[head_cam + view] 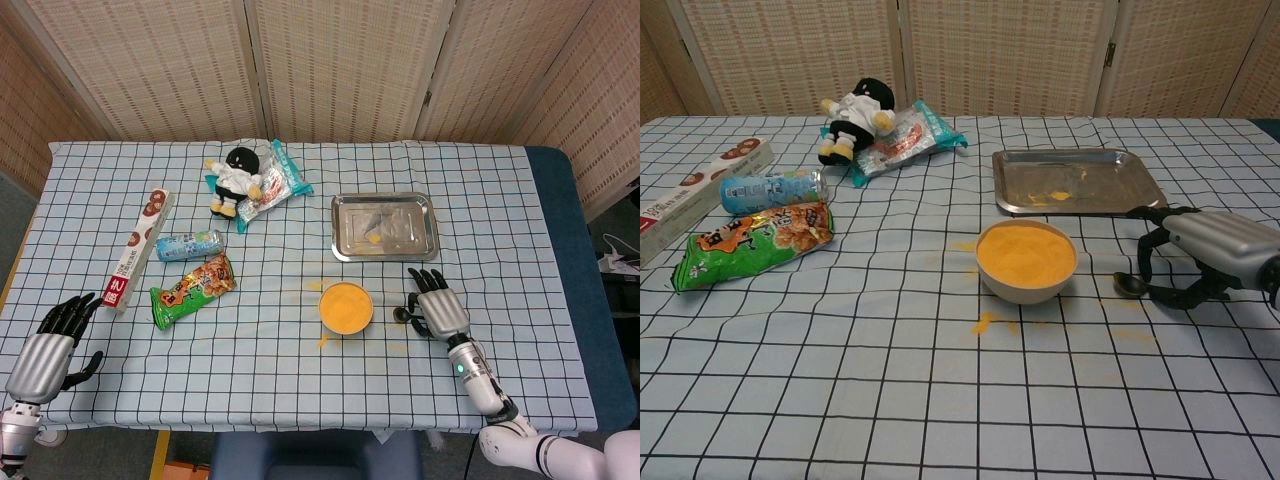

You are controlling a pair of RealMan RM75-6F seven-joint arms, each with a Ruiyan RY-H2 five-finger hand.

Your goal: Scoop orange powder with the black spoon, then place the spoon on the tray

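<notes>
A white bowl (346,306) (1026,260) of orange powder sits mid-table. The black spoon (401,314) (1129,285) lies flat just right of it; only its bowl end shows, and the handle is hidden under my right hand (437,312) (1198,256). That hand arches over the handle with fingers and thumb apart, not visibly clamping it. The steel tray (412,241) (1110,180) lies behind the bowl with a dab of powder in it. My left hand (47,350) rests open at the table's near left corner, its fingertips close to the long box's near end; only the head view shows it.
Spilled orange powder (322,342) (983,322) marks the cloth in front of the bowl. At the left lie a green snack bag (191,289), a small can (188,245) and a long box (140,247). A plush doll (236,177) and snack packs sit at the back.
</notes>
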